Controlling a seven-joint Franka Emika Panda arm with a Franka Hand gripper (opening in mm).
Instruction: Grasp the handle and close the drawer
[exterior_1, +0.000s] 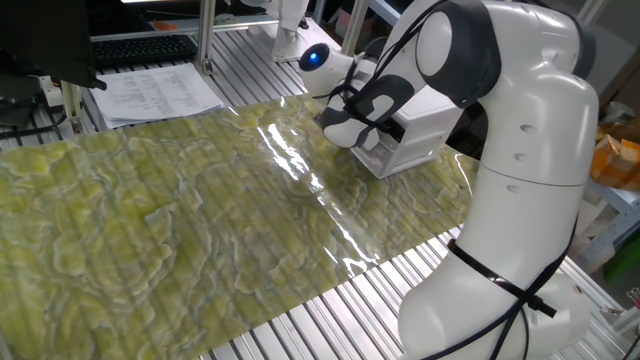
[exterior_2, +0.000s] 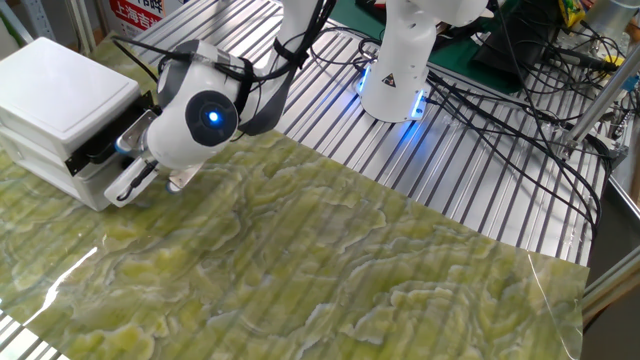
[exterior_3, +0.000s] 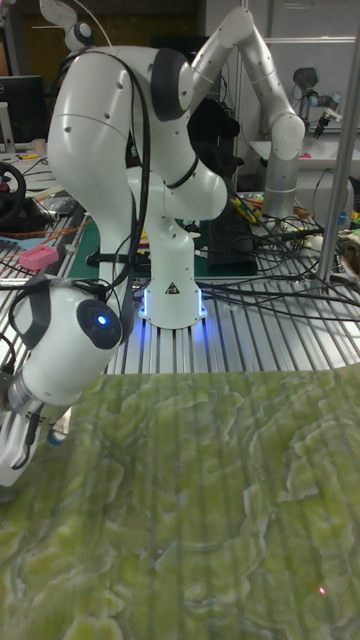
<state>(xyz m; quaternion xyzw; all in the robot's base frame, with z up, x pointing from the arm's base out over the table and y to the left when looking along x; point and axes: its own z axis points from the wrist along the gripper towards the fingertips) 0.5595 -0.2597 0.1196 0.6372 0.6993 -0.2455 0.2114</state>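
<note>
In one fixed view I see a glossy green marbled mat (exterior_1: 180, 230) over the slatted metal table (exterior_1: 330, 320), papers (exterior_1: 155, 92) far left. The drawer (exterior_1: 385, 155) sits just right of centre, the gripper (exterior_1: 352, 128) against its front.

In the other fixed view, cables (exterior_2: 500, 90) trail far right; the handle is hidden.

The tall fixed view shows a second arm (exterior_3: 265, 100) behind. I cannot tell the claw's state.

table (exterior_2: 480, 170): slatted metal | mat (exterior_2: 300, 270): green-yellow marbled | on mat: white cabinet (exterior_2: 60, 95)

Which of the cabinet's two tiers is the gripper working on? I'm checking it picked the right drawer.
The lower white drawer: the gripper sits at its front. The tier above it shows only a dark front, which the gripper is not touching.
</note>
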